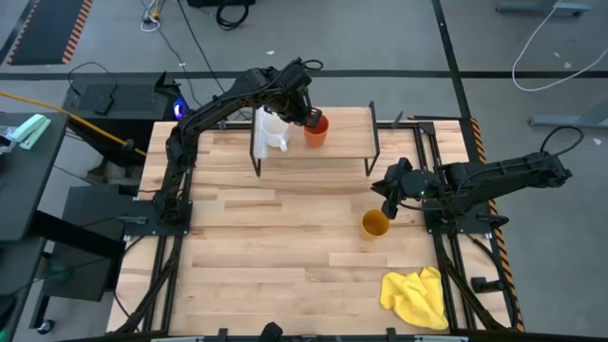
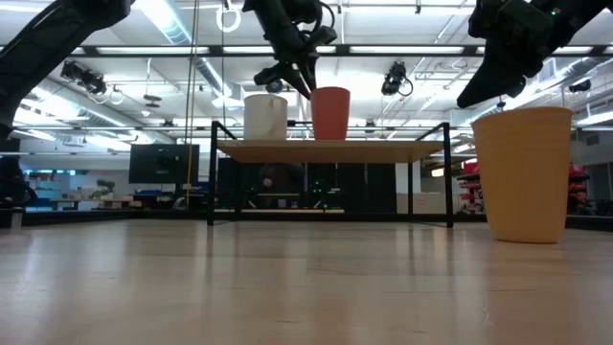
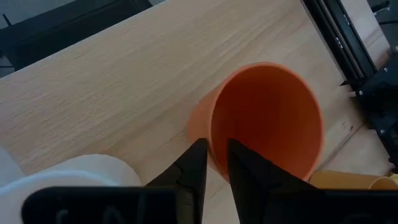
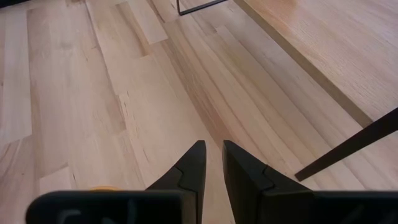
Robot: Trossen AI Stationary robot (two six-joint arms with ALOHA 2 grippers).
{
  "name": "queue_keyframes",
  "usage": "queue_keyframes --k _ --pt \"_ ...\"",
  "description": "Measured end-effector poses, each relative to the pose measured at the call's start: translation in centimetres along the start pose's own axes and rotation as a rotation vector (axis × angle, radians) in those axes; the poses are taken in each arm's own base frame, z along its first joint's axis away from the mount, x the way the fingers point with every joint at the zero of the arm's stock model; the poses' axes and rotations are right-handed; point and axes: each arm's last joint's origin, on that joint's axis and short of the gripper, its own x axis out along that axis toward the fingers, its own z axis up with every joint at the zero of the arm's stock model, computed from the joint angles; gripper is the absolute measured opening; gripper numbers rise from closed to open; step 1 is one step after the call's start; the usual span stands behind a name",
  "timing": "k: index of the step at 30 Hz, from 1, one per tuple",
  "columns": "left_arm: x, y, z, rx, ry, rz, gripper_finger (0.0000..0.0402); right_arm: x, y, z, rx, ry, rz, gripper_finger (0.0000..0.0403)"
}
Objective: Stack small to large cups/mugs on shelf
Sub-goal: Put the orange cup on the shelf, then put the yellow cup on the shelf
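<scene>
Nearest the low camera stands the tall mustard-yellow handleless cup [image 2: 523,172], upright on the light wooden tabletop [image 1: 285,247] toward its right side, with a crumpled yellow cloth [image 1: 418,296] lying well apart from it at the front right corner. Just above and beside that cup hangs the right gripper [image 1: 389,202], its fingers [image 4: 193,167] drawn almost together and holding nothing; it looks parked near the largest cup, which by my reading goes up last. Farther back is the small light-wood plank shelf on thin black legs [image 1: 342,142]. On it, the white mug with a handle [image 1: 273,131] stands upright at the left, and the orange-red handleless cup [image 1: 315,131] stands just beside it to the right, continuing the small-to-large row. The left gripper [image 3: 215,163] reaches over the shelf, its narrow fingers slightly apart astride that cup's rim wall, one inside and one outside, likely to steady it while it settles.
</scene>
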Motion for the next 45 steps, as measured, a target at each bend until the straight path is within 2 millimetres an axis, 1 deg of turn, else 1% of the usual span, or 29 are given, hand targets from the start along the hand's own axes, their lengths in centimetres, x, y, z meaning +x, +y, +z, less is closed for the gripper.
queue_keyframes --k 6,8,12,15,19,24,29,31,35,40,45 --pt "0.0 0.0 0.0 0.002 0.000 -0.001 0.0075 0.0 0.0 0.0 0.000 0.000 0.000 0.0061" --pt "-0.5 0.1 -0.1 0.003 -0.001 -0.002 0.0073 0.0 0.0 0.0 0.000 0.001 0.000 0.0061" --pt "-2.1 0.1 -0.1 0.002 -0.029 -0.013 0.0072 0.0 0.0 0.0 0.001 0.000 0.000 0.0061" --pt "-3.6 0.2 -0.2 0.003 -0.057 -0.020 0.0075 0.0 0.0 0.0 0.003 -0.001 0.000 0.0061" --pt "-5.4 -0.4 -1.2 0.022 -0.050 -0.026 0.0079 -0.1 0.0 0.1 0.004 -0.001 0.000 0.0061" --pt "-7.3 -2.1 -4.0 0.093 0.009 0.027 0.0075 -1.2 0.2 1.6 0.044 -0.034 0.049 0.0061" --pt "-8.8 -4.1 -7.6 0.213 0.062 0.142 0.0072 -2.9 0.4 3.4 0.111 -0.047 0.112 0.0061" --pt "-9.2 -5.3 -9.0 0.269 0.049 0.168 0.0073 -3.8 0.3 4.1 0.142 -0.043 0.131 0.0061" --pt "-9.9 -8.0 -11.9 0.384 0.034 0.146 0.0074 -5.6 0.1 5.3 0.200 -0.035 0.137 0.0061" --pt "-10.6 -10.6 -15.1 0.501 0.000 0.155 0.0066 -7.5 -0.4 6.1 0.255 -0.006 0.127 0.0061" --pt "-10.7 -12.5 -18.4 0.584 -0.010 0.160 0.0062 -8.3 -0.8 6.1 0.292 0.045 0.110 0.0061"
